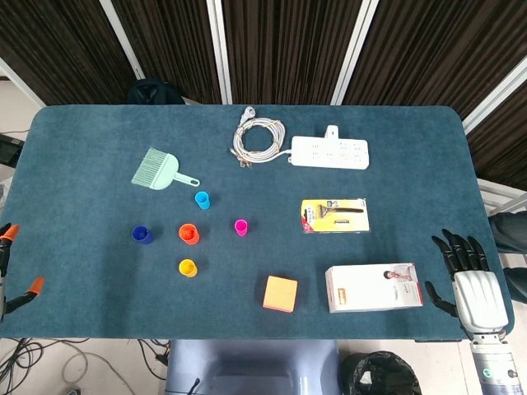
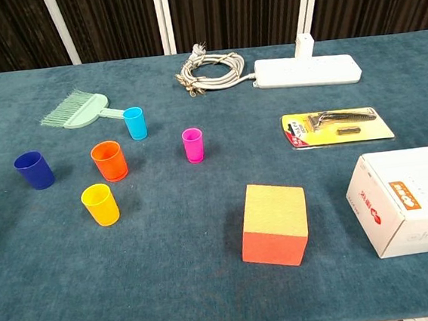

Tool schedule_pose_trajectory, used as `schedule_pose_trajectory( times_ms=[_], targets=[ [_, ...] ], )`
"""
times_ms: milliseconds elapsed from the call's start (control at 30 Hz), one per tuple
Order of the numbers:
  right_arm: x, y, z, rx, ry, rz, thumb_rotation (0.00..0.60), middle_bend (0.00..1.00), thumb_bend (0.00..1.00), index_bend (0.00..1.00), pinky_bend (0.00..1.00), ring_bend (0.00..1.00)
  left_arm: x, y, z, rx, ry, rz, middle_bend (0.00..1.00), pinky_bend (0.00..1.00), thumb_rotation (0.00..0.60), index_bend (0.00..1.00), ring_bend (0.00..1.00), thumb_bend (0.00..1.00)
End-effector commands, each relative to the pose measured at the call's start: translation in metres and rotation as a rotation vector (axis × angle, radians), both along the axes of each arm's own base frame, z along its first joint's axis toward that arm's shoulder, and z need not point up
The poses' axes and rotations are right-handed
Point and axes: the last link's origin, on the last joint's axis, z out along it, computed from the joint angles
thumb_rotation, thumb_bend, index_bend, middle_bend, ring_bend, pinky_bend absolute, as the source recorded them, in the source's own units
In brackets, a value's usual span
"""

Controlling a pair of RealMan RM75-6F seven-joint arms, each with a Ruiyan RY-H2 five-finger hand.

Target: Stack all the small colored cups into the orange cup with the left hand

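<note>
1. Head view: the orange cup (image 1: 188, 234) stands on the table (image 1: 82, 164); blue cup (image 1: 142, 235) left of it, yellow cup (image 1: 188, 267) in front, cyan cup (image 1: 202, 199) behind, pink cup (image 1: 240, 227) right. The left hand (image 1: 10, 276), at the table edge far left of the orange cup, holds nothing, fingers apart; the right hand (image 1: 471, 276) too.
2. Chest view: no hand shows. The cups around the orange cup (image 2: 109, 161) look light, stiff, perhaps slippery; I would pinch each at the rim.

This looks like a robot test room or lab rather than a home: a table (image 1: 74, 148) covered edge to edge in blue-green felt stands before a wall of dark ribbed panels (image 1: 288, 49) split by white strips, and loose cables (image 1: 49, 358) trail on the pale floor under its near left corner. Unrelated props lie across the top: a coiled cord (image 1: 258, 138) and white power strip (image 1: 329, 152) by the far edge, a carded razor (image 1: 334, 216), a white carton (image 1: 375, 287) near the right corner
</note>
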Motion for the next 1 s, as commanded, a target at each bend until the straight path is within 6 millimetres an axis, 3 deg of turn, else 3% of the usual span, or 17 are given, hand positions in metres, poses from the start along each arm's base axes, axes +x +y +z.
schedule_pose_trajectory(
  times_ms=[33,233,467,567,1000],
  targets=[
    [0.0,0.0,-0.001,0.004,-0.001,-0.002,0.6,0.07,0.4,0.13,0.05,0.09,0.0,-0.001,0.001,-0.006,-0.01,0.009,0.02,0.0,0.6,0.03,0.0,0.21],
    [-0.002,-0.001,-0.005,0.029,-0.005,-0.015,0.6,0.07,0.4,0.13,0.05,0.09,0.016,0.018,-0.007,-0.124,-0.007,-0.061,0.03,0.0,0.6,0.02,0.0,0.16],
    [0.0,-0.001,-0.006,0.03,-0.004,-0.017,0.6,0.07,0.4,0.13,0.05,0.09,0.036,0.089,-0.015,-0.34,0.067,-0.043,0.03,0.0,0.6,0.0,0.0,0.16],
    [0.0,-0.001,-0.006,0.031,-0.005,-0.019,0.6,0.07,0.4,0.13,0.05,0.09,0.042,0.108,-0.024,-0.424,0.091,-0.022,0.03,0.0,0.6,0.0,0.0,0.15],
    [0.0,-0.001,-0.007,0.035,-0.01,-0.031,0.6,0.07,0.4,0.13,0.05,0.09,0.062,0.151,-0.073,-0.561,0.154,0.008,0.03,0.0,0.6,0.05,0.0,0.13]
  ],
)
